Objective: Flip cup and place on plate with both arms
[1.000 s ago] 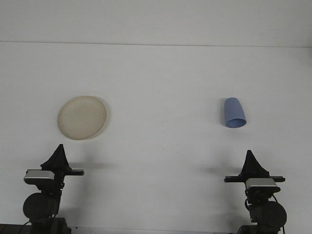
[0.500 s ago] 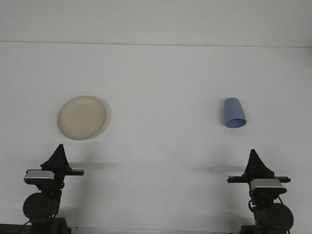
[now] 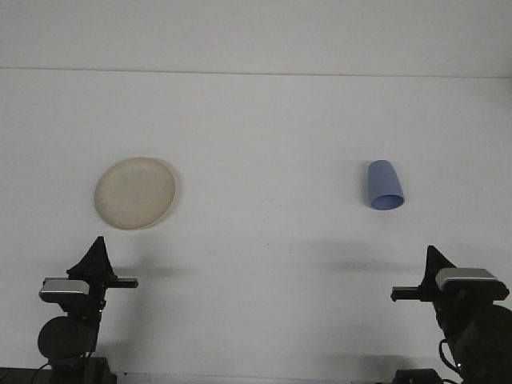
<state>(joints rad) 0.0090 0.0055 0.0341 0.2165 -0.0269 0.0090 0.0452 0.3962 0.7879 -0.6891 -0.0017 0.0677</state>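
Blue cup (image 3: 385, 186) lies tipped, well apart from plate (image 3: 134, 193) — end effector states unreadable.

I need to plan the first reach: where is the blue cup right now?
In the front view the blue cup lies on its side on the right half of the white table, ahead of the right hand and far across from the plate.

Single front view, high behind both arms, facing forward over table (image 3: 264, 120).

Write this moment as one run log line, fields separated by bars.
cup: on side, table right | plate: bare, left | left gripper: parked | right gripper: near edge
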